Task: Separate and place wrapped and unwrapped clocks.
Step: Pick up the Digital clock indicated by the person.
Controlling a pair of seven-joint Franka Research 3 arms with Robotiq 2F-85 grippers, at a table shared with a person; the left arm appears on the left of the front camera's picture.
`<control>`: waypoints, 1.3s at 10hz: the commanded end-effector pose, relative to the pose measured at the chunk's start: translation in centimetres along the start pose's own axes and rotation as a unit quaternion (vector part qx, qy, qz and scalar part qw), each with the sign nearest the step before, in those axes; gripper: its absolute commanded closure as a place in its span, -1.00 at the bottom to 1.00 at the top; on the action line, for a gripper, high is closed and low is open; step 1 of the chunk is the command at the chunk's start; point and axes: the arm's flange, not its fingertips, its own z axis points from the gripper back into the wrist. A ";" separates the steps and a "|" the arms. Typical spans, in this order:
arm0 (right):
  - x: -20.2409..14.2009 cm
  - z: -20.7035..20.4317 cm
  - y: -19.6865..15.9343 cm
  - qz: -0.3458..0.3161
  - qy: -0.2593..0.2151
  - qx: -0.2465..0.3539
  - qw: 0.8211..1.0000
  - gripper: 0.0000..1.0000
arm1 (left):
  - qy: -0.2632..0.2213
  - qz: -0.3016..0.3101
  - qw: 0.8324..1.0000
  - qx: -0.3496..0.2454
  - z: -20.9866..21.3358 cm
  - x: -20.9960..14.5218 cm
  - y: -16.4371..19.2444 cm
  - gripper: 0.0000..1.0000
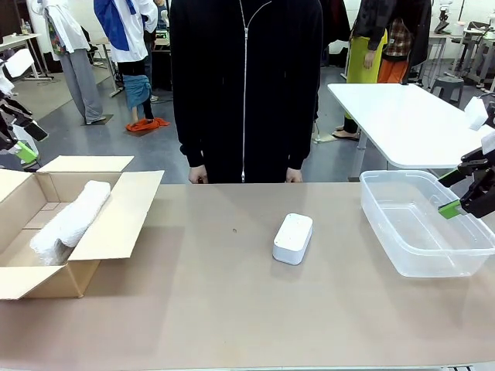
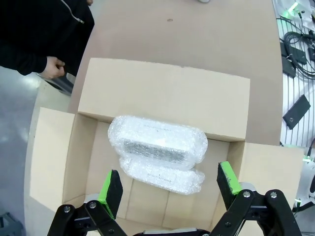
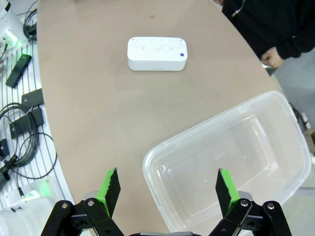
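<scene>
Lying mid tabletop (image 1: pixel 193 309), long axis near-to-far — bare white rounded-rectangular plastic clock (image 1: pixel 292 238), closer to right gripper (image 3: pixel 167 189) — released, empty, by right edge.

A grey floor (image 1: pixel 69 143) is seen beyond the tan table (image 1: pixel 193 309). A white table (image 1: pixel 402 116) is set at the far right, with a grey stool (image 1: pixel 448 83) placed behind it. Some orange cloth (image 1: pixel 151 124) is left on the floor at the far left.
</scene>
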 end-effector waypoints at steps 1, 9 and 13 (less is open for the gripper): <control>-0.1 -0.3 -0.2 0.004 -0.017 0.008 1.000 -1.00 | -0.020 -0.008 1.000 -0.006 -0.1 0.0 0.6 -1.00; -0.1 -0.3 -0.2 0.004 -0.017 0.008 1.000 -1.00 | -0.107 -0.051 0.993 0.024 0.6 0.2 0.2 -1.00; -0.1 -0.3 -0.2 0.004 -0.017 0.008 1.000 -1.00 | -0.079 -0.056 0.995 0.015 0.9 0.7 0.0 -1.00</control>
